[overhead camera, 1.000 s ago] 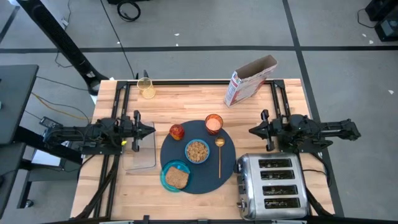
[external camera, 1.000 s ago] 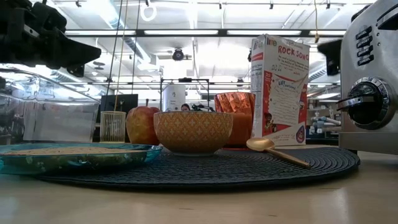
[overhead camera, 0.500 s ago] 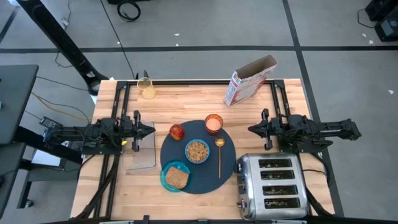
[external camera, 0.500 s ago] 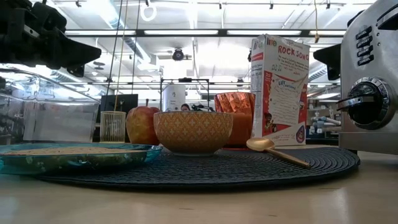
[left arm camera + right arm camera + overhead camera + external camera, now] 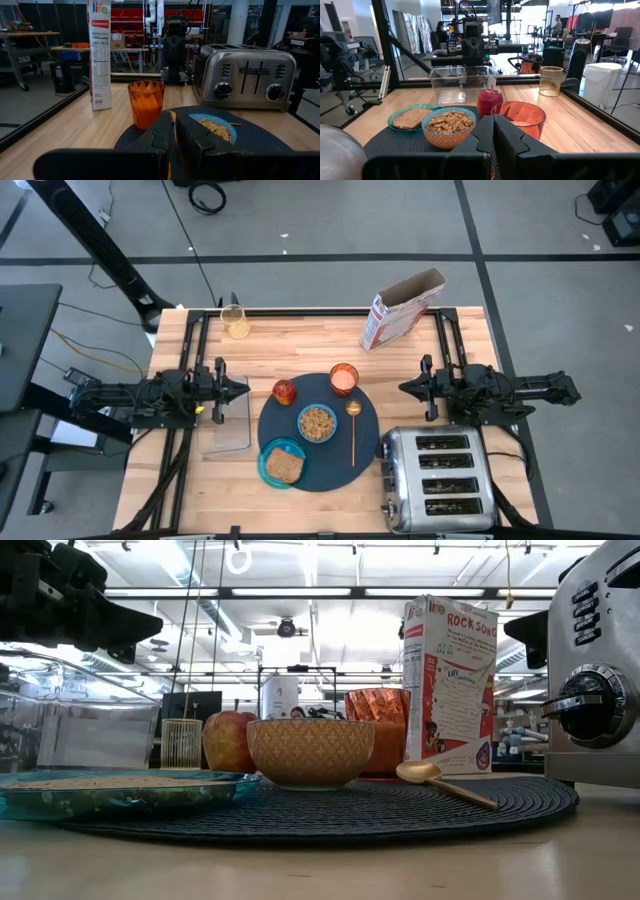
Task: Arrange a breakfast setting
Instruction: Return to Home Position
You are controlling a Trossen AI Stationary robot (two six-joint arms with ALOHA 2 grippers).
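Observation:
The dark-grey round mat (image 5: 322, 455) lies at the table's middle. On it rest the blue bowl (image 5: 317, 423) filled with cereal, the teal plate (image 5: 270, 470) with the toast slice (image 5: 285, 466), the orange cup (image 5: 344, 378), the red apple (image 5: 285, 391) and the gold spoon (image 5: 353, 430). My left gripper (image 5: 245, 389) hovers level left of the mat, shut and empty. Opposite it, my right gripper (image 5: 403, 389) also hovers level, right of the mat, shut and empty. The fingertips show closed in each wrist view, left gripper (image 5: 173, 132) and right gripper (image 5: 493, 131).
A chrome toaster (image 5: 437, 480) stands at the near right. An open cereal box (image 5: 400, 310) stands at the far right. Under the left gripper lies a clear tray (image 5: 225, 425). A small gold wire cup (image 5: 236, 323) is at the far left.

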